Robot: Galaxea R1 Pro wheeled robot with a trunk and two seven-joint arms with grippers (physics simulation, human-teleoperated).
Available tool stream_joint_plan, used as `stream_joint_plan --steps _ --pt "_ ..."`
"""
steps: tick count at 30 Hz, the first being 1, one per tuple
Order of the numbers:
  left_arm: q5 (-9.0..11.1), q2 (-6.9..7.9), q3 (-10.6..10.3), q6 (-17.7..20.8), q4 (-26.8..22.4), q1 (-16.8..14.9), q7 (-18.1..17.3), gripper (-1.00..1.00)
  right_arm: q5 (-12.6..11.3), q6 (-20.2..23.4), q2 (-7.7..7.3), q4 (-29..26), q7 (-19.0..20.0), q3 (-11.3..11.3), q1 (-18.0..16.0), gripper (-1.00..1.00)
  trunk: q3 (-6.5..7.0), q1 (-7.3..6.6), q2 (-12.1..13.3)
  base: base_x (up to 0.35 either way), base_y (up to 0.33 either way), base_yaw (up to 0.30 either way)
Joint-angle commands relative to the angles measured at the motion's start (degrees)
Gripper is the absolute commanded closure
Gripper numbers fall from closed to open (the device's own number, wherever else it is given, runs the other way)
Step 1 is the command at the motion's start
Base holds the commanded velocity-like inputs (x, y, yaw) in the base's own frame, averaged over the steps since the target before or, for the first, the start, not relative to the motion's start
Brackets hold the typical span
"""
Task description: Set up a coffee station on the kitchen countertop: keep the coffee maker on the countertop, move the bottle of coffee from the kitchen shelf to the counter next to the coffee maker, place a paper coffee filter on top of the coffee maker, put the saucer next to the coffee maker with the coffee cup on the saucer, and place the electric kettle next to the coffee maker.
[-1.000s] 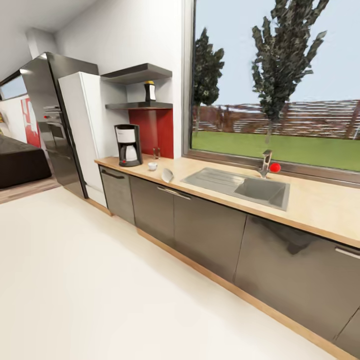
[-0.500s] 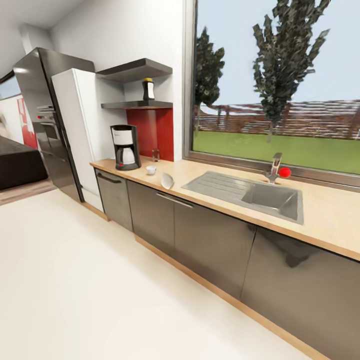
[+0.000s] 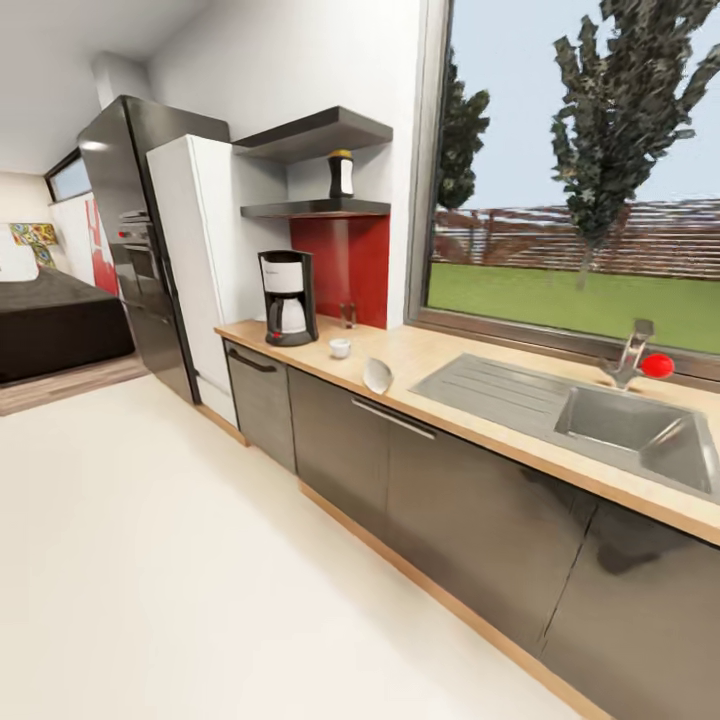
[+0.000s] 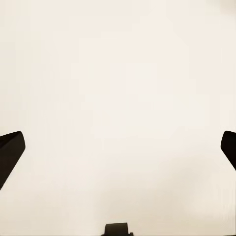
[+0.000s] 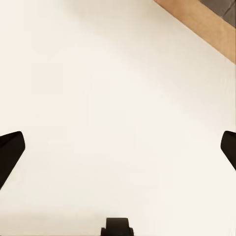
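In the left wrist view the left gripper (image 4: pixel 118 147) has its two dark fingertips at opposite edges of the frame, spread wide, with nothing between them but pale floor (image 4: pixel 118 88). The right gripper (image 5: pixel 118 147) is equally wide apart and empty over the same floor, with a strip of wooden plinth (image 5: pixel 196 24) crossing the upper right corner of that frame.

In the head view, the countertop (image 3: pixel 470 375) runs from centre left to the right edge. The coffee maker (image 3: pixel 289 298) stands at its left end, a glass carafe in its base. Just right of it sit a small white coffee cup (image 3: pixel 341 347), its white inside visible, and a tilted white saucer (image 3: pixel 377 375) near the counter's front edge. A small glass (image 3: pixel 347 315) stands against the red backsplash. The bottle of coffee (image 3: pixel 342 174) stands on the lower shelf (image 3: pixel 315 208), above the coffee maker. The sink (image 3: pixel 640 430) lies at right, its basin holding nothing.
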Motion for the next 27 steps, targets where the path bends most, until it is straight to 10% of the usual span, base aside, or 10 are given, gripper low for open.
stream_joint_plan --steps 1,27 --pt "-0.4 0.01 0.0 -0.2 0.1 -0.1 -0.1 -1.00 0.1 -0.2 -0.02 0.0 0.0 0.0 0.0 -1.00 -0.06 0.03 0.0 0.312 0.192 0.276" --pt "-0.4 0.01 0.0 -0.2 0.2 -0.1 -0.1 -1.00 0.1 -0.2 0.06 0.0 0.0 0.0 0.0 -1.00 -0.06 0.03 0.0 0.326 0.045 0.243"
